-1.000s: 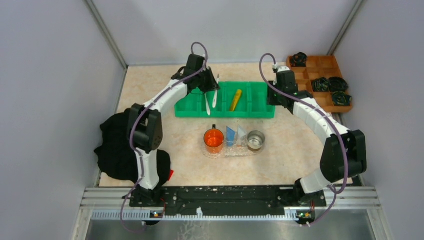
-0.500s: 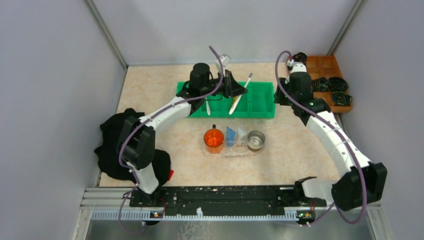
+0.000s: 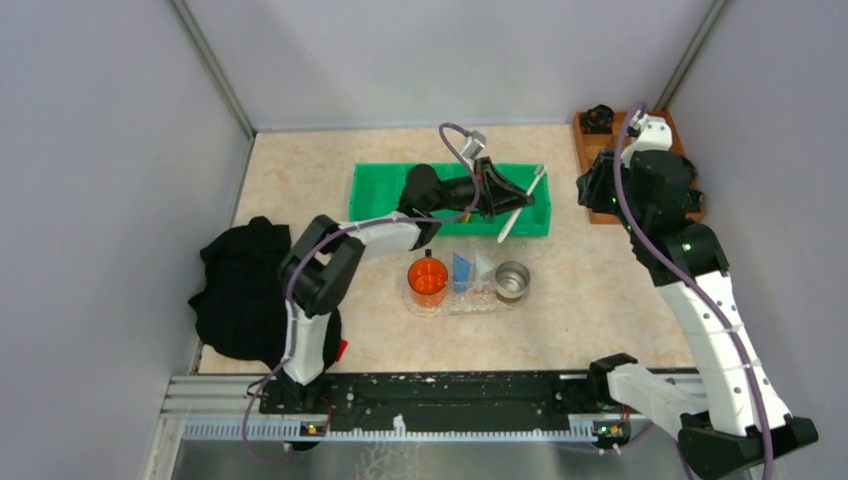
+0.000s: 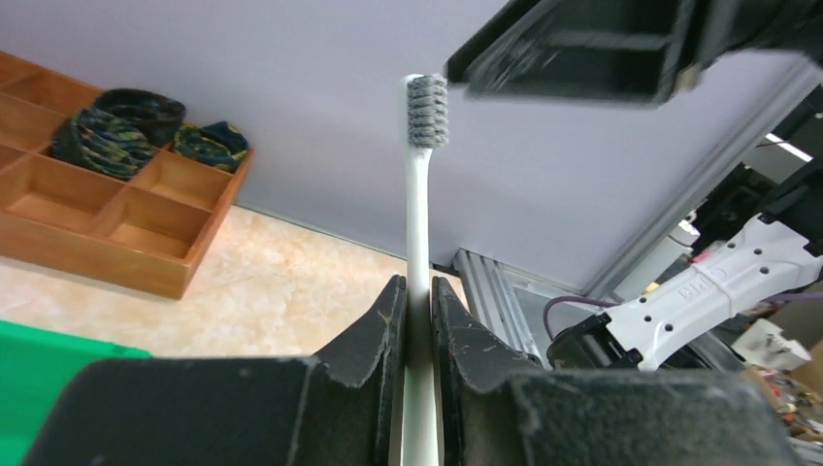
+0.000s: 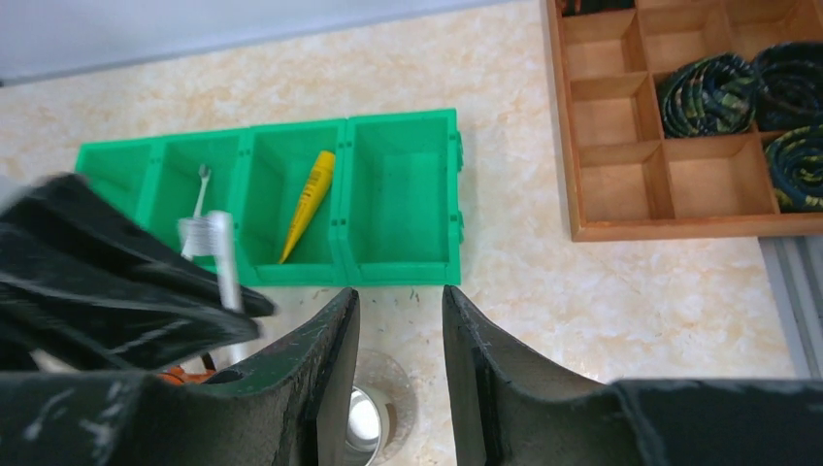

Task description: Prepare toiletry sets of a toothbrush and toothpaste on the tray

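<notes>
thin white plastic toothbrush (image 4: 418, 204) clenched between left arm's fingers (image 4: 383, 325), bristle end jutting out, above green compartmented plastic bin (image 3: 372, 198), right arm's fingers (image 5: 325, 354) parted, grasping nothing

The overhead view is bright and evenly lit from above, with only soft, short shadows on the table (image 3: 300, 180) under the arms. The black cloth (image 3: 240, 290) at the left is a dark mass with almost no detail, and the steel cup (image 3: 512, 281) carries a pale sheen. In the left wrist view the toothbrush (image 4: 417, 223) is crisp down to its bristles, while the right arm (image 4: 602, 49) at the upper right is smeared and a patch near the right edge is washed out. In the right wrist view the green bin (image 5: 398, 194) and wooden box (image 5: 621, 184) are sharp. The left gripper (image 5: 233, 309) at the left is blurred.
</notes>
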Available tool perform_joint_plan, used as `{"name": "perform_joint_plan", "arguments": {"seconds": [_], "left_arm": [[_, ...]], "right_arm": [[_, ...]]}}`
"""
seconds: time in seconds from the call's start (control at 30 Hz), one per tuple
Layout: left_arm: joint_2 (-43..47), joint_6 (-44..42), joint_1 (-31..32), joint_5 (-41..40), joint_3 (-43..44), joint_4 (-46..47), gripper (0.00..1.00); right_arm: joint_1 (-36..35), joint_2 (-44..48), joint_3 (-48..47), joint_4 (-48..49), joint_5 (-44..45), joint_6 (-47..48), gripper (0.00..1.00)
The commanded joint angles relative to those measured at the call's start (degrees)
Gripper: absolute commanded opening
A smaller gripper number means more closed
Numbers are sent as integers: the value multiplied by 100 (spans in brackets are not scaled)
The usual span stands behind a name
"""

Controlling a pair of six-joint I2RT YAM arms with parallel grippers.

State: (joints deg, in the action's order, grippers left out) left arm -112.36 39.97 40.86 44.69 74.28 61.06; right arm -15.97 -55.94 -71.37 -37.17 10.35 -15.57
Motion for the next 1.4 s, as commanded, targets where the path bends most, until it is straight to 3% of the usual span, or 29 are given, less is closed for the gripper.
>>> {"name": "perform_joint_plan", "arguments": {"seconds": [0.0,0.17,0.57,0.8,1.03,1.17,1.27,1.37], "left_arm": [[-898,886,200,382,399,1928,20],[-1582,1047,316,513,959,2108,19],[-1771,499,262,907,1059,1307,19],[-1457,394,188,1024,848,1211,19],[-323,-548,138,865,515,91,18],[534,-981,122,133,-53,-382,16],[1474,-1424,144,-1184,-718,-1209,9],[2223,-1578,180,-2511,-1678,-1379,11]], "right_arm": [[-37,186,-525,-376,-14,90,37],[-38,192,-593,-406,-146,144,37],[-39,55,-253,3,-250,160,36],[-35,-80,-162,166,-356,142,34],[-38,-79,-184,169,-461,101,34],[-38,5,-127,142,-510,59,33],[-38,96,-78,118,-534,26,33],[-33,151,-45,79,-657,7,33]]}}
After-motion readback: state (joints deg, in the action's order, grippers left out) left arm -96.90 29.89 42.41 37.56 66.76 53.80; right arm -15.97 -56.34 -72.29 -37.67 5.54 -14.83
